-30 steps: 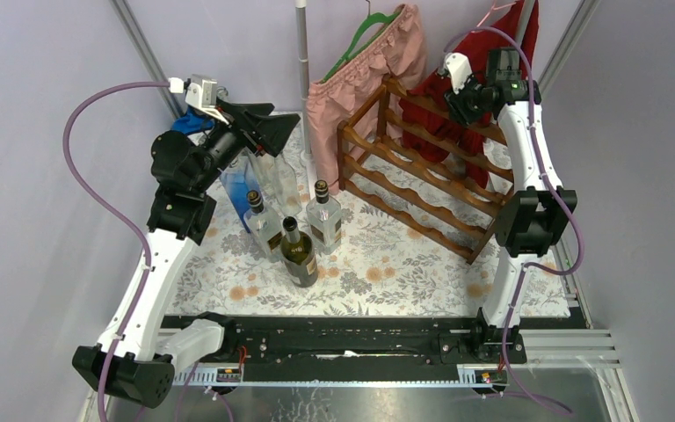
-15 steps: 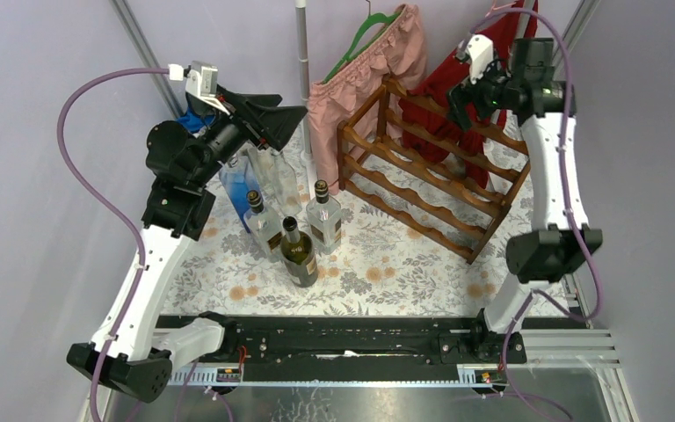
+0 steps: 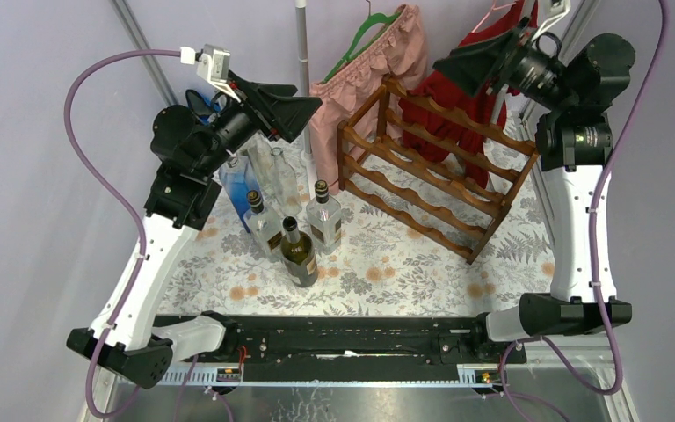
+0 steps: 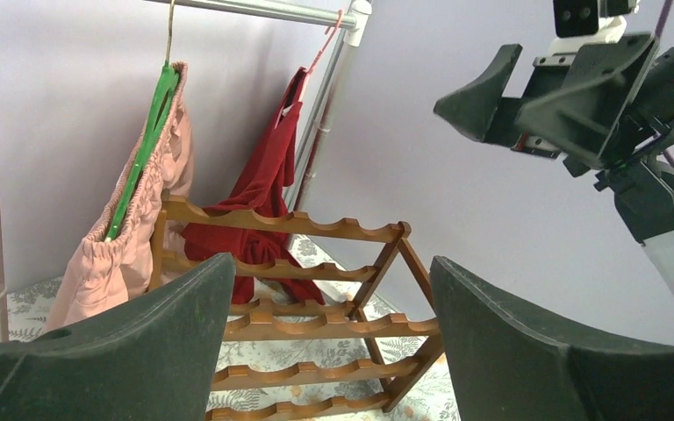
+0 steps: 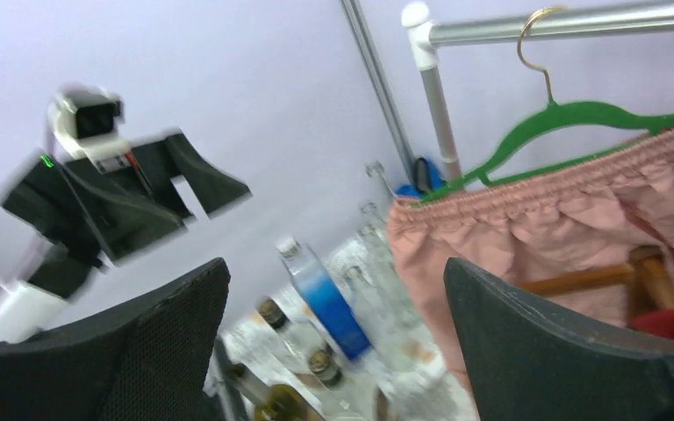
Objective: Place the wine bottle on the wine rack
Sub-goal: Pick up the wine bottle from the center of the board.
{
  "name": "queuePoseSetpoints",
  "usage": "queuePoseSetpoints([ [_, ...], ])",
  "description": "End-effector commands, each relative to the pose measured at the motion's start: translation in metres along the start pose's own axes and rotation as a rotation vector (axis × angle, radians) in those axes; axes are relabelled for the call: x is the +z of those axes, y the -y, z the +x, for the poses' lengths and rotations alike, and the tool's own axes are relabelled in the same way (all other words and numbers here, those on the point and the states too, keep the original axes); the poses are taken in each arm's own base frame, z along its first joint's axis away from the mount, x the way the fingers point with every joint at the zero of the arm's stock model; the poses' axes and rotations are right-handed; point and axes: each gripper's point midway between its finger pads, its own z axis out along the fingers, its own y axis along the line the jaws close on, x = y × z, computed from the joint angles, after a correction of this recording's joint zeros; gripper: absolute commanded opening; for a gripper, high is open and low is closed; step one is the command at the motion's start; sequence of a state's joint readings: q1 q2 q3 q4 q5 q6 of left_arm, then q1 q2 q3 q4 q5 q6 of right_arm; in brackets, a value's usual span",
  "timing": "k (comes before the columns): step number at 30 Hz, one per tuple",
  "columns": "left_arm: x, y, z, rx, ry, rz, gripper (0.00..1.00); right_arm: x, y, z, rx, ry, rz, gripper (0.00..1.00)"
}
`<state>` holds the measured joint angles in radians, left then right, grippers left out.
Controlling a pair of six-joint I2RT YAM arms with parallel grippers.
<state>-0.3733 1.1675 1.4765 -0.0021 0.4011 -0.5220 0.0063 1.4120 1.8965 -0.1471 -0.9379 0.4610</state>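
Currently, the wine bottle (image 3: pixel 300 255) stands upright on the table (image 3: pixel 404 272), long axis vertical, at the near edge of a cluster of bottles. In the top view we locate it at 6 o'clock from the left gripper (image 3: pixel 292 114) and between 7 and 8 o'clock from the right gripper (image 3: pixel 468 72). Both grippers hang high above the table. The left is the nearer, and we judge it the natural arm for the pick. The rack (image 3: pixel 431 180) lies at 2 o'clock from the wine bottle, well apart from it.

Left jaws: spread wide, holding nothing, touching nothing. The left wrist view shows open air, the rack and a red garment between the fingers.

Right jaws: spread wide, likewise empty. The right wrist view shows the cluster and a pink garment (image 5: pixel 579 202) through the gap.

We note a clear bottle (image 3: pixel 323 220) just beside the wine bottle at 1 o'clock and a second clear bottle (image 3: pixel 264 227) at 10 o'clock. We judge that a descent onto the neck from above keeps the fingers off these neighbours. The wine bottle must then be laid horizontal across the rails.
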Motion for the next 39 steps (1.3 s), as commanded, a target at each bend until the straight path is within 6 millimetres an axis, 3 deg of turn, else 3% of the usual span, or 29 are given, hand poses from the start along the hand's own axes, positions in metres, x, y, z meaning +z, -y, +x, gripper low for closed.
queuePoseSetpoints([
  [1, -0.002, 0.011, -0.013, -0.016, 0.036, 0.016, 0.89, -0.008, -0.066, -0.087, 0.193, 0.242, -0.127, 1.00],
  [3, -0.006, 0.016, -0.013, -0.017, 0.056, 0.041, 0.89, -0.010, -0.058, -0.098, 0.294, 0.273, -0.026, 1.00],
  [6, -0.014, 0.023, -0.013, -0.009, 0.072, 0.066, 0.89, -0.015, -0.059, -0.095, 0.428, 0.286, 0.009, 1.00],
  [9, -0.027, 0.033, -0.015, 0.008, 0.085, 0.084, 0.89, -0.023, -0.076, -0.088, 0.523, 0.257, -0.023, 1.00],
  [13, -0.046, 0.044, -0.019, 0.034, 0.107, 0.099, 0.89, -0.044, -0.108, -0.079, 0.516, 0.230, -0.013, 1.00],
  [18, -0.058, 0.052, -0.022, 0.005, 0.118, 0.107, 0.89, -0.058, -0.124, -0.059, 0.549, 0.191, -0.021, 1.00],
  [21, -0.062, 0.052, -0.023, -0.001, 0.128, 0.098, 0.89, -0.062, -0.134, -0.057, 0.564, 0.180, -0.043, 1.00],
  [30, -0.065, 0.045, -0.009, 0.002, 0.118, 0.089, 0.89, -0.057, -0.120, -0.071, 0.583, 0.210, -0.022, 1.00],
  [39, -0.057, 0.046, 0.011, -0.022, 0.096, 0.168, 0.89, -0.066, -0.129, -0.063, 0.588, 0.180, -0.034, 1.00],
])
